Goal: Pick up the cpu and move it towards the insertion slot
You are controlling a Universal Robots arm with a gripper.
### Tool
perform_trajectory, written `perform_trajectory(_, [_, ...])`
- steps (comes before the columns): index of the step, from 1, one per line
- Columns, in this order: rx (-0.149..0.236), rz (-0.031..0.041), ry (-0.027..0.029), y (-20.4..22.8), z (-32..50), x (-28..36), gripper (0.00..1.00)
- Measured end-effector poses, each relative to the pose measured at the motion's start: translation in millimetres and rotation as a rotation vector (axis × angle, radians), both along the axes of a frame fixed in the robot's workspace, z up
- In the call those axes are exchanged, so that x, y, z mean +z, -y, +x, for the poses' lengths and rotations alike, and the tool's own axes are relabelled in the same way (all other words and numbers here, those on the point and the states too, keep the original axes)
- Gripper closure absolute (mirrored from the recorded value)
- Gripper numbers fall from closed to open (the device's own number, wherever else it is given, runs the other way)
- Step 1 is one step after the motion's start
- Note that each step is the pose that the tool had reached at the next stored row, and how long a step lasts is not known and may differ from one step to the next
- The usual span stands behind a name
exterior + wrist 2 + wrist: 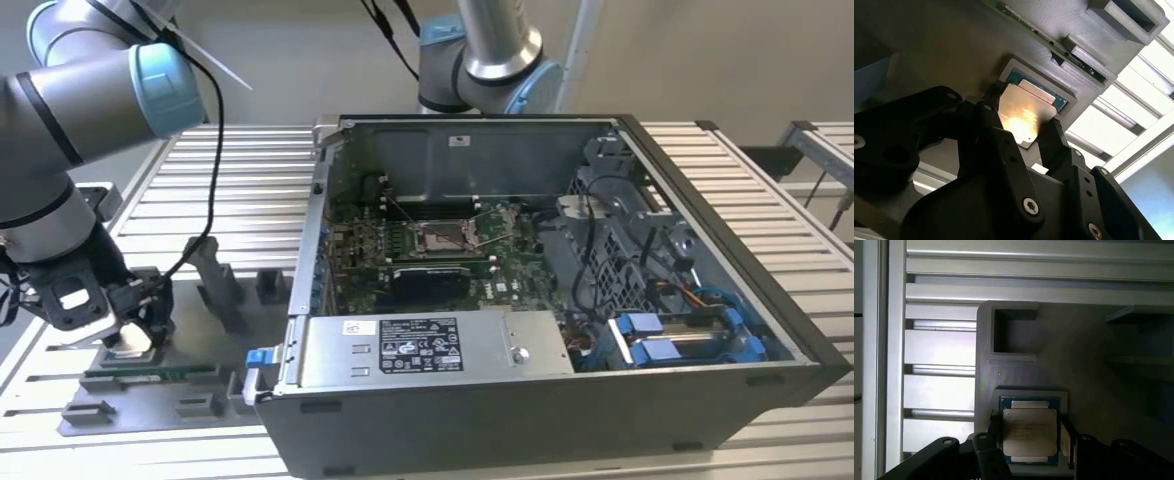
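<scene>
At the lower left of the exterior view the gripper point(123, 325) stands low over the grey tray point(160, 395), and in the first wrist view its fingers point(993, 424) are closed against two opposite edges of the cpu point(1030, 432), which lies in a tray recess.

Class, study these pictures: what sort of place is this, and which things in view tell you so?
Most likely a robotics lab bench for computer assembly. An open desktop computer case sits on a slatted aluminium table, and a robot arm holds its gripper over a grey tray bearing the cpu.
</scene>
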State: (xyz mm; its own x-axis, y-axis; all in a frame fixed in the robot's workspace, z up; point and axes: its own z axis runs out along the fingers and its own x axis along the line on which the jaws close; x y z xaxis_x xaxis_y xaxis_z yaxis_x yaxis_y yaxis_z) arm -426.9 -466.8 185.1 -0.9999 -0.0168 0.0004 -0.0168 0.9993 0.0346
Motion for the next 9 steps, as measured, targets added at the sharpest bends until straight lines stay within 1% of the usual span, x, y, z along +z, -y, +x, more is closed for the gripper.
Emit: perform_trajectory(9, [0.000,0.0003,0.0004,0.0,0.1,0.1,1.00])
